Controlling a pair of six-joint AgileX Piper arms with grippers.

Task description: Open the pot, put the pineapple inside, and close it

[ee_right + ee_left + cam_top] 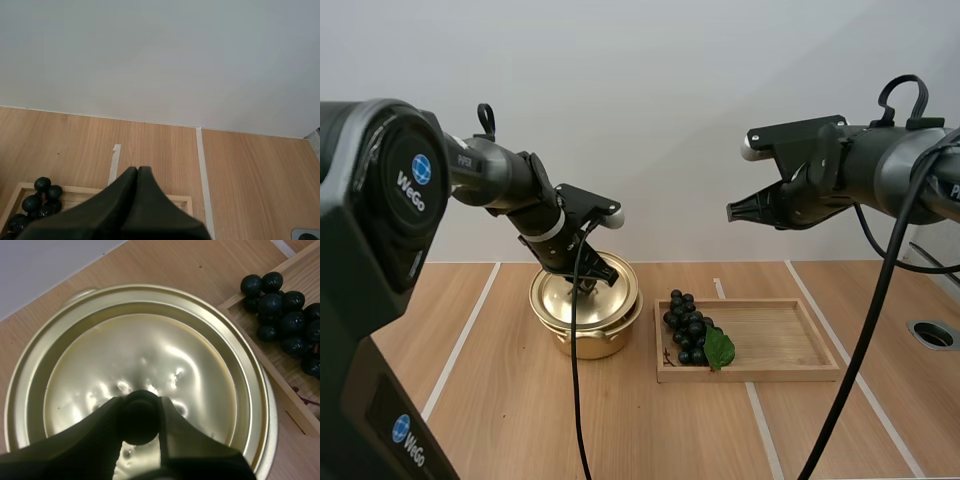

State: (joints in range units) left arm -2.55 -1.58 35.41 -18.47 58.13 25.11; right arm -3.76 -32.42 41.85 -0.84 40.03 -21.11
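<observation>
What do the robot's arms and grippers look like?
The left arm and right arm are dark grey rounded tubes. The left one carries a blue-and-white WeGo logo and a white band near its wrist. The left gripper and right gripper each have two black, tapering fingers.

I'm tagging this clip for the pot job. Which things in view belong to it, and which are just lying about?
Job: pot; its lid, knob pinched by the left gripper.
Lying about: bunch of grapes, the one fruit in view; wooden tray under the grapes; round fitting set in the table; right gripper, shut, idle in the air.
</observation>
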